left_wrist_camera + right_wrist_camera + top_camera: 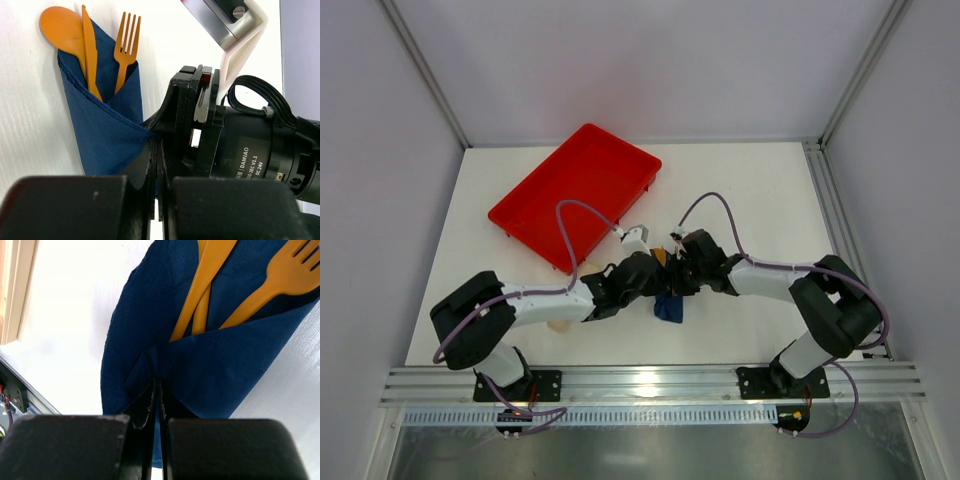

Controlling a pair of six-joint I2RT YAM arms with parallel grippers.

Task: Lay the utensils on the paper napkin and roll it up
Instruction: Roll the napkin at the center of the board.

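Note:
The navy paper napkin (107,130) lies folded over the handles of three orange utensils: a spoon (62,27), a knife (90,50) and a fork (125,47), whose heads stick out of the fold. My left gripper (157,146) is shut on the napkin's right corner. My right gripper (158,384) is shut on a fold of the napkin (225,370) just below the knife (207,270) and fork (280,280). In the top view both grippers (660,278) (677,276) meet over the napkin (669,309), hiding most of it.
The red tray (575,195) lies at an angle at the back left. A pale beige strip (560,325) lies by the left arm near the front edge. The right wrist body (235,140) crowds the left wrist view.

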